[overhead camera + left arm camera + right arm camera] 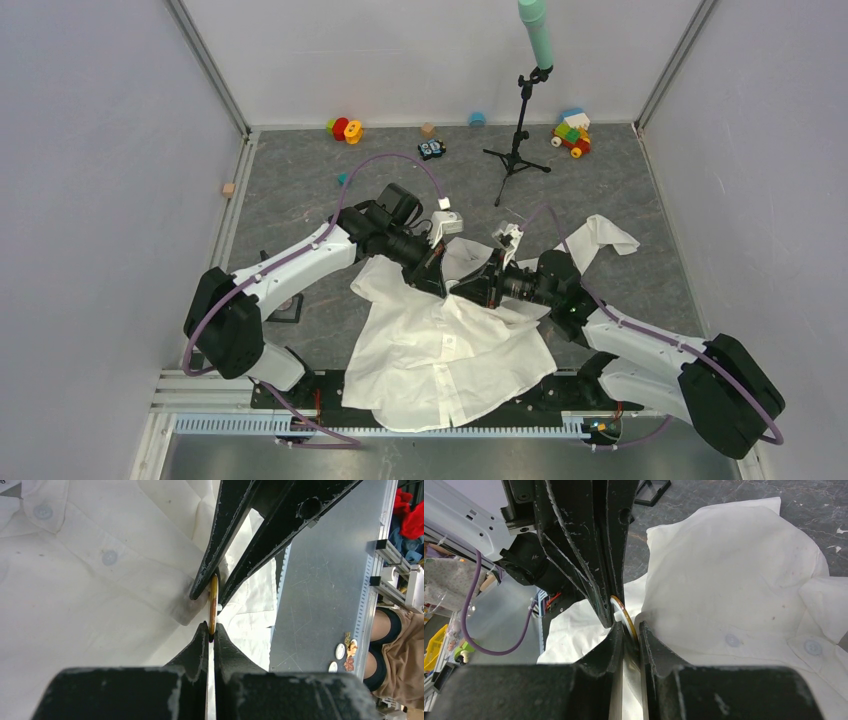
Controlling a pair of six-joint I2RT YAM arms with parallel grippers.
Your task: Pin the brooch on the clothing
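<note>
The white shirt (440, 350) lies crumpled on the floor between the arms, with its button strip showing in the left wrist view (75, 605) and the right wrist view (734, 580). The brooch (213, 602) is a thin gold-rimmed disc seen edge-on. My left gripper (211, 627) is shut on its lower edge. My right gripper (628, 629) is shut on the same brooch (623, 614) from the opposite side, next to a fold of fabric. In the top view the two grippers, left (447, 283) and right (472, 290), meet tip to tip above the shirt's collar area, and the brooch is hidden there.
A black tripod stand (518, 140) with a teal top stands behind the arms. Toys lie along the back wall: a red and yellow toy (345, 128), a block toy (572, 132) and a small car (431, 150). Several spare brooches (345, 655) lie on the metal front ledge (325, 580).
</note>
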